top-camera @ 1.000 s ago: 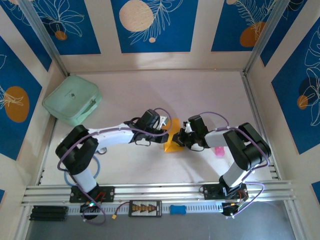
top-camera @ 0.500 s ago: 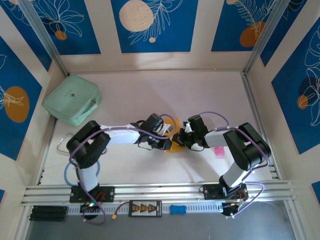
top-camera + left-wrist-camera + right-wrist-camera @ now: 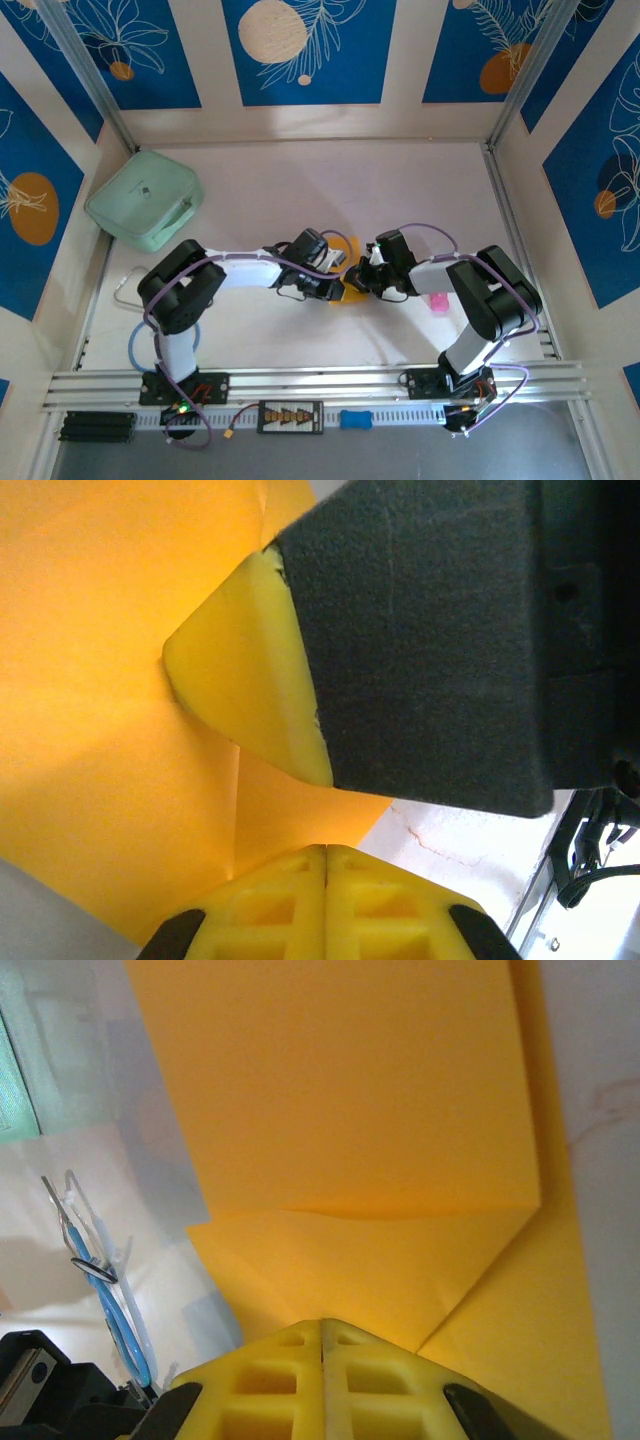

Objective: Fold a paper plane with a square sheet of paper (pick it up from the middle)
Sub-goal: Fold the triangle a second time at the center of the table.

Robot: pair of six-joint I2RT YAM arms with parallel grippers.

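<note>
White table [image 3: 400, 190], centre toward near edge: part-folded thin orange-yellow square sheet of paper [image 3: 350, 1090] pinned under left gripper [image 3: 325, 880] and right gripper [image 3: 322, 1360], both closed on nothing, likely sharpening the crease.

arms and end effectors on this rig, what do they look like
Both the left arm and right arm have white links between bulky black joints, with thin purple cables looping alongside. The left end effector and right end effector are black with bright yellow plastic fingertips, moulded with square recessed pockets.
</note>
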